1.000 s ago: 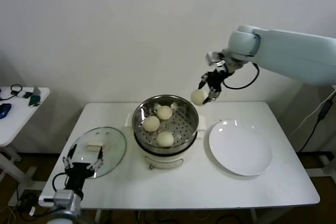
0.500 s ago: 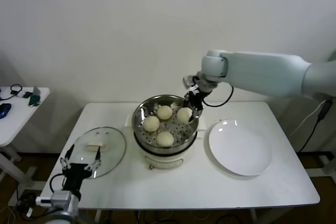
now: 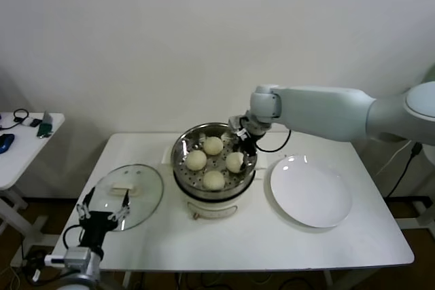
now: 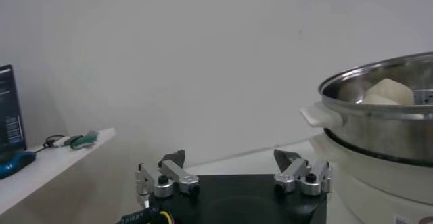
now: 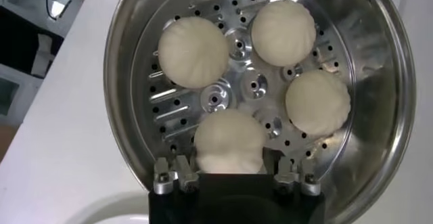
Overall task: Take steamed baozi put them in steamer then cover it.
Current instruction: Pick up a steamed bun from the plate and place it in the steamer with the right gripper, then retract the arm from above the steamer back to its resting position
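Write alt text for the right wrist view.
Four steamed baozi sit on the perforated tray of the shiny steamer; the nearest bun lies between the right gripper's parted fingers, three others beyond it.

No text, label, brand or number can be read in any view. Faint white lettering shows on the dark screen at the left edge of the left wrist view, but it is too small to read.

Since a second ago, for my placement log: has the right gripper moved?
Yes. The right gripper came down leftward from above the steamer's right rim into it.
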